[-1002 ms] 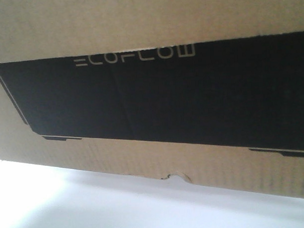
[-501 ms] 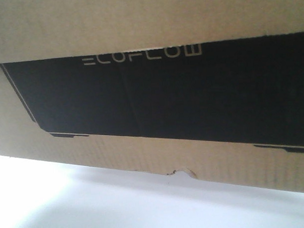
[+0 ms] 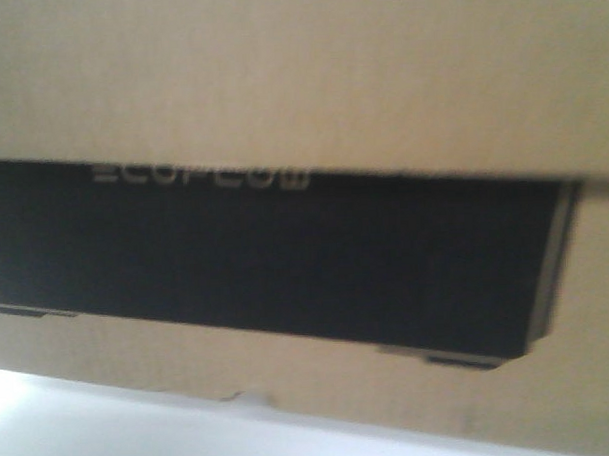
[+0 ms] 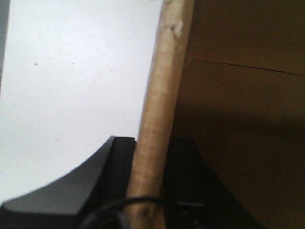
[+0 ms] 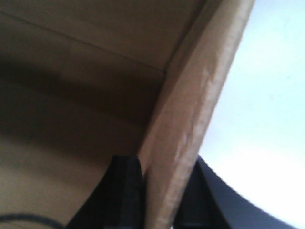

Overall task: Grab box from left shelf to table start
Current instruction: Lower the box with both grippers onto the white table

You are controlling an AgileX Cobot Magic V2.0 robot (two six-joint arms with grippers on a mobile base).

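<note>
The brown cardboard box (image 3: 299,78) fills the front view, blurred, its black printed rectangle (image 3: 286,259) with pale lettering across the middle. Below it shows a strip of the white table (image 3: 81,426). In the left wrist view my left gripper (image 4: 151,164) is shut on an upright wall of the box (image 4: 162,109), one black finger (image 4: 121,162) outside and one inside. In the right wrist view my right gripper (image 5: 164,191) is shut on the opposite box wall (image 5: 190,124), its fingers (image 5: 126,191) on either side. The shelf is out of view.
The white surface (image 4: 76,81) lies outside the box wall in the left wrist view and shows bright in the right wrist view (image 5: 267,105). The brown inside of the box (image 5: 71,95) fills the rest.
The box has shifted left and lower in the front view, and tilted down to the right. The rectangle's right end now shows. Less white table is visible below. The picture is now blurred.
</note>
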